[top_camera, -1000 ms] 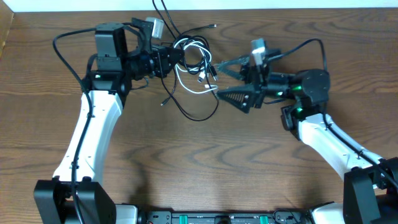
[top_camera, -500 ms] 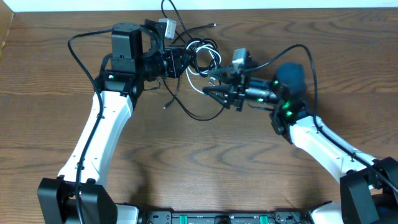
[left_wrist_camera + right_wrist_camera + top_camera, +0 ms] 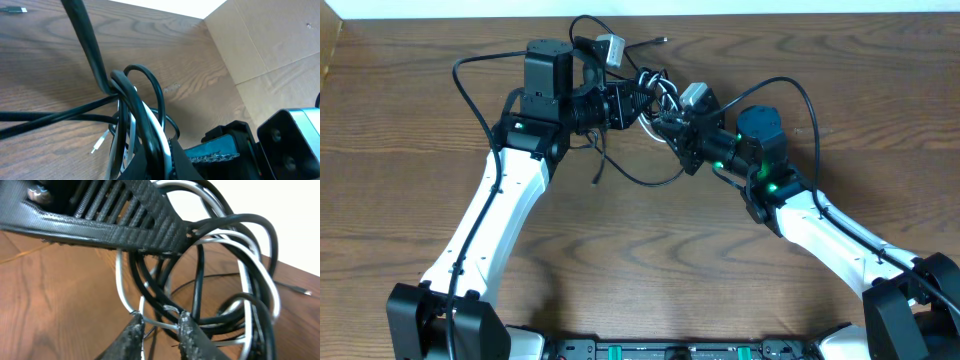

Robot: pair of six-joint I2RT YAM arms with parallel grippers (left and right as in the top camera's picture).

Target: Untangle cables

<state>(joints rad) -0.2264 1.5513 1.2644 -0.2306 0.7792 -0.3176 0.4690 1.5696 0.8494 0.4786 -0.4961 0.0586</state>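
Looped cables (image 3: 200, 280) and left hand (image 3: 632, 100) crowd right hand (image 3: 159, 325).

Long thin black cable (image 3: 137, 112) looped with a thin white cable (image 3: 129, 131), raised above the brown wood-grain tabletop (image 3: 50, 60). A small silver plug end (image 3: 98, 144) shows beneath. Beige cardboard panel (image 3: 270, 40) at far left.

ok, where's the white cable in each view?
Overhead: white cable top centre, looped.
Left wrist: white cable bottom centre, within the bundle.
Right wrist: white cable loops across centre and right.
Shared landmark: black cable tangled through it in all three.
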